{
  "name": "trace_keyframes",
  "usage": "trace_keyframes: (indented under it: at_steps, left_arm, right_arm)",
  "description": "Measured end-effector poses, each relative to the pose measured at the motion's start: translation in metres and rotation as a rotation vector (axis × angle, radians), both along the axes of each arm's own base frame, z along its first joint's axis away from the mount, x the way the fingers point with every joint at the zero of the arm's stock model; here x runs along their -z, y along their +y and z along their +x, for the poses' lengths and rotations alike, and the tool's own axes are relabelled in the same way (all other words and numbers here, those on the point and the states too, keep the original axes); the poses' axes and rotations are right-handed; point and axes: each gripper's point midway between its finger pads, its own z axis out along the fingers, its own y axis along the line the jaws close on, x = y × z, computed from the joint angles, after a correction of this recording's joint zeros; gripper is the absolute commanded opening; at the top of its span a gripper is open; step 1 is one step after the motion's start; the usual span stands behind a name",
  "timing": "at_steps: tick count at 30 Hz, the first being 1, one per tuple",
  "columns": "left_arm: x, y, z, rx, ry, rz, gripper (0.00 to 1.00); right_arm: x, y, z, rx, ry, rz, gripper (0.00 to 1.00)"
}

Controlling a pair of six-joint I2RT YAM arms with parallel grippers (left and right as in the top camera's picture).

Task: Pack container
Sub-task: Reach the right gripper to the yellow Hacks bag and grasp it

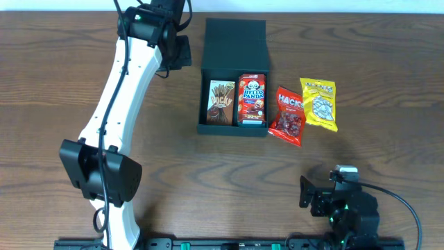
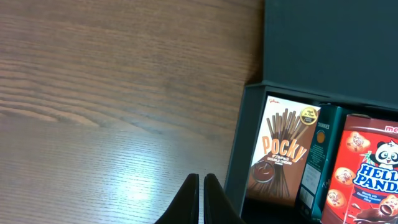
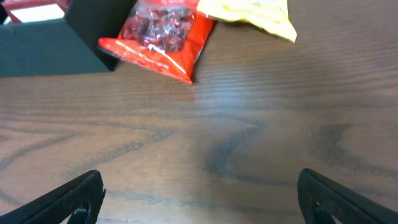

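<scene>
The brown wood-grain table [image 1: 361, 55] carried a dark teal-green rectangular cardboard box [image 1: 234, 42], flap open, near the middle of its far edge. Just beside the box, toward the right edge, lay a red plastic snack bag [image 1: 288, 115], then a yellow plastic snack bag [image 1: 320, 103].

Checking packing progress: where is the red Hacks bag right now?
Overhead view: the red bag lies on the table, right of the box, between it and the yellow bag.

Beside your left claw [image 2: 201, 179] you see a matt cardboard container [image 2: 329, 37]; the table [image 2: 93, 93] is smooth wood.
</scene>
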Motion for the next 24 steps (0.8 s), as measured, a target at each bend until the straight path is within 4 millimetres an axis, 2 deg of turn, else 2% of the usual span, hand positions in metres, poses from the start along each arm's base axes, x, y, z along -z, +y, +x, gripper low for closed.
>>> trace_keyframes:
  at_steps: [3, 5, 6, 11, 12, 13, 14, 15, 18, 20, 22, 24]
  left_arm:
    - [0.000, 0.004, 0.000, -0.008, 0.004, -0.006, 0.06]
    - [0.000, 0.008, 0.001, -0.016, 0.006, -0.009, 0.06]
    - [0.001, 0.010, 0.001, -0.019, 0.008, -0.010, 0.06]
    - [0.001, 0.024, 0.004, -0.045, 0.009, -0.009, 0.06]
    - [0.001, 0.026, 0.004, -0.047, 0.009, -0.008, 0.09]
    - [0.001, 0.028, 0.005, -0.049, 0.009, -0.007, 0.18]
    - [0.001, 0.029, 0.005, -0.055, 0.008, -0.009, 0.44]
    - [0.001, 0.030, 0.005, -0.047, 0.008, -0.004, 0.55]
    - [0.000, 0.031, 0.006, -0.051, 0.005, -0.006, 0.63]
    - [0.000, 0.032, 0.006, -0.050, 0.004, -0.005, 0.71]
    - [0.000, 0.031, 0.007, -0.049, 0.001, -0.006, 0.80]
    - [0.000, 0.032, 0.007, -0.045, 0.000, -0.004, 0.86]
  right_arm:
    - [-0.026, 0.002, 0.019, 0.035, -0.125, 0.073, 0.99]
    - [-0.048, 0.009, 0.029, 0.063, -0.205, 0.207, 0.99]
    - [-0.054, 0.014, 0.030, 0.070, -0.210, 0.284, 0.99]
    - [-0.054, 0.034, 0.025, 0.131, -0.113, 0.605, 0.99]
    - [-0.055, 0.036, 0.024, 0.142, -0.104, 0.649, 0.99]
    - [-0.058, 0.037, 0.025, 0.148, -0.102, 0.686, 0.99]
    - [-0.063, 0.039, 0.026, 0.149, -0.110, 0.717, 0.99]
    - [-0.067, 0.040, 0.027, 0.147, -0.119, 0.743, 0.99]
    - [-0.086, 0.042, 0.033, 0.113, -0.191, 0.767, 0.93]
    - [-0.097, 0.043, 0.036, 0.090, -0.232, 0.770, 0.92]
    - [-0.099, 0.043, 0.039, 0.082, -0.242, 0.761, 0.92]
    - [-0.092, 0.044, 0.044, 0.088, -0.212, 0.739, 0.91]
